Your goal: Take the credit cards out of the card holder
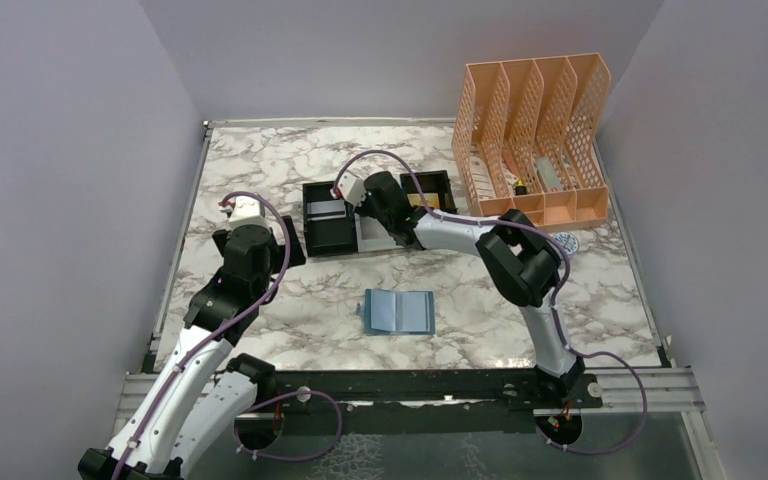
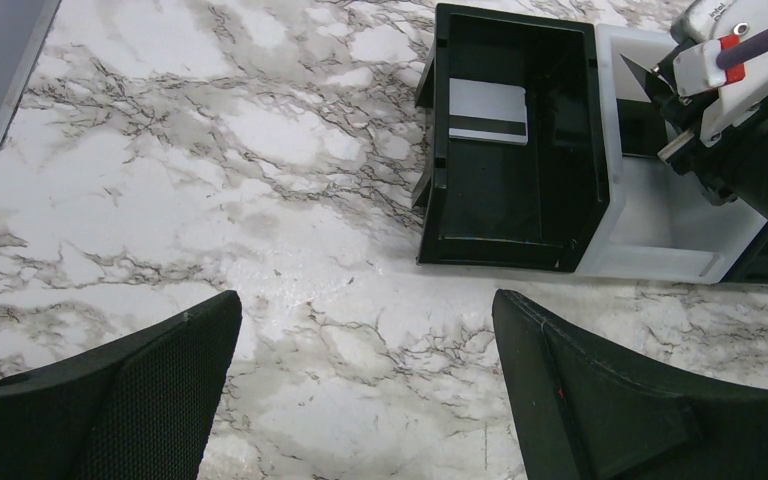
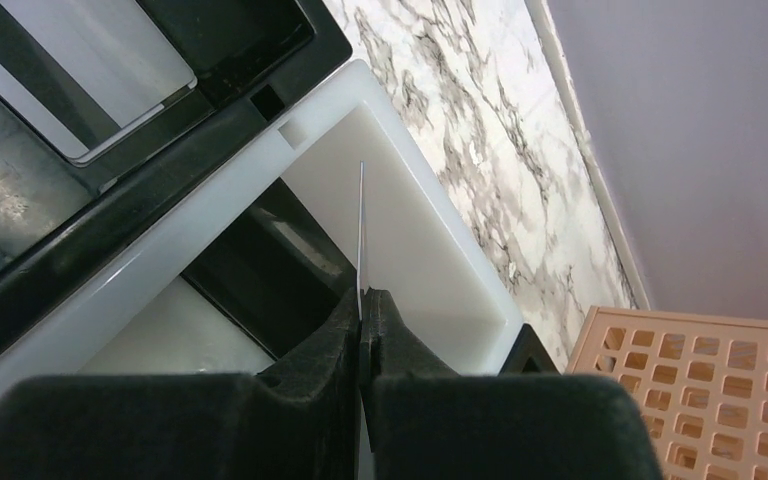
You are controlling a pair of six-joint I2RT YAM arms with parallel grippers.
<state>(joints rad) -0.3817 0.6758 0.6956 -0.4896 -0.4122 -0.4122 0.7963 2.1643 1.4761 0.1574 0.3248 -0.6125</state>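
Card [image 3: 361, 220] pinched edge-on in my right gripper [image 3: 362, 300], white tray compartment [image 3: 430, 270] directly below; I should lower before releasing so it lies flat. Card holder [image 1: 400, 312] lies open in front of the tray.

Open marble [image 1: 260, 165] round card holder [image 1: 398, 311]; 3-bin tray [image 1: 327, 236], orange rack [image 1: 535, 130], R arm [image 1: 460, 232] prob. block rear.

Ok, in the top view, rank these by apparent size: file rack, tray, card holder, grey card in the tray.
1. file rack, largest, though it stands tall, so its top is nearer the camera
2. tray, partly covered
3. card holder, lying open
4. grey card, clearly smallest
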